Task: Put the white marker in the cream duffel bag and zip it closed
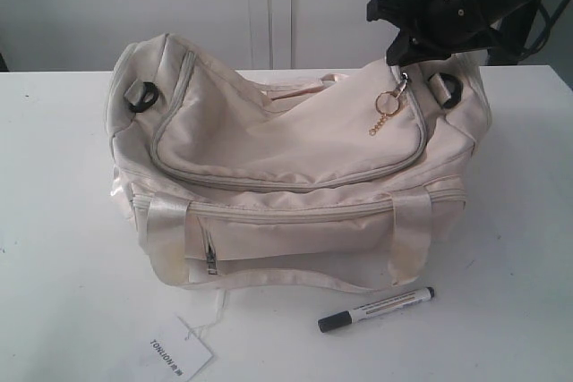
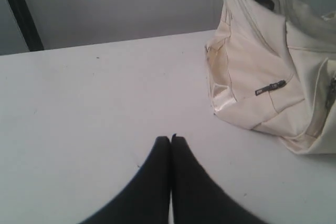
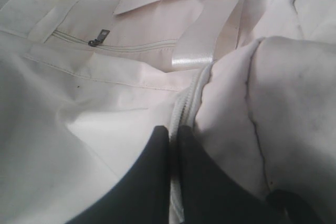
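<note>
We judge nothing done: the white marker (image 1: pixel 376 308) lies outside the cream duffel bag (image 1: pixel 286 145). Our left gripper (image 2: pixel 171 138) is closed, empty; our right gripper (image 3: pixel 172 129) is closed at the zipper (image 3: pixel 191 95).

- cream duffel bag (image 1: pixel 295 145): soft matt cloth; its handles (image 1: pixel 167 230) glossy satin.
- ring pull (image 1: pixel 387 101): shiny gold metal.
- white marker (image 1: pixel 376 309): smooth plastic.
- hang tag (image 1: pixel 179 355): matt paper.
- table (image 1: pixel 63 221): smooth, matt white.
- fingers (image 2: pixel 155 182): matt black.

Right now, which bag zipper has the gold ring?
The curved top zipper: the ring dangles from it. The front pocket zipper has a small dark pull.
</note>
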Robot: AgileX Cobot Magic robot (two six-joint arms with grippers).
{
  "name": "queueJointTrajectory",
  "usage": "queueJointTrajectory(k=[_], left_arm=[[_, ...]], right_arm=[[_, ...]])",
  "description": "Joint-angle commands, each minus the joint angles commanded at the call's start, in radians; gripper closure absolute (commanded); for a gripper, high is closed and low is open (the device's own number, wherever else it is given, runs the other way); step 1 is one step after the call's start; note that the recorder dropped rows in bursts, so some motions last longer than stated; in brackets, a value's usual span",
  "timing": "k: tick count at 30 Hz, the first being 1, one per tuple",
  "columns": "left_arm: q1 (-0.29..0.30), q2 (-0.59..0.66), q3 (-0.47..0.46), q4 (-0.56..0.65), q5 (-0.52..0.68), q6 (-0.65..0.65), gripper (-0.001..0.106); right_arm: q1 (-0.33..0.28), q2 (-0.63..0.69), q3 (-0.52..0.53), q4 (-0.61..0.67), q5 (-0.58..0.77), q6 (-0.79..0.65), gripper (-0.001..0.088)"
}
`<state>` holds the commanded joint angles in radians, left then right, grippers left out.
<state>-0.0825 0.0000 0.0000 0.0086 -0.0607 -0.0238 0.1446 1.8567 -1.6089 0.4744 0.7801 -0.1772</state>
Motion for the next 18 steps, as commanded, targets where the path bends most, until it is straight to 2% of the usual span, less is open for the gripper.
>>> queueJointTrajectory(k=[7,18], left_arm=[[0.0,0.0,0.0,0.0,-0.157,-0.002,0.105],[0.0,0.0,0.0,0.0,-0.209,-0.009,0.105]], right_arm=[[0.0,0.0,0.0,0.0,0.0,0.0,0.0868],[0.0,0.0,0.0,0.0,0.0,0.0,0.0868]])
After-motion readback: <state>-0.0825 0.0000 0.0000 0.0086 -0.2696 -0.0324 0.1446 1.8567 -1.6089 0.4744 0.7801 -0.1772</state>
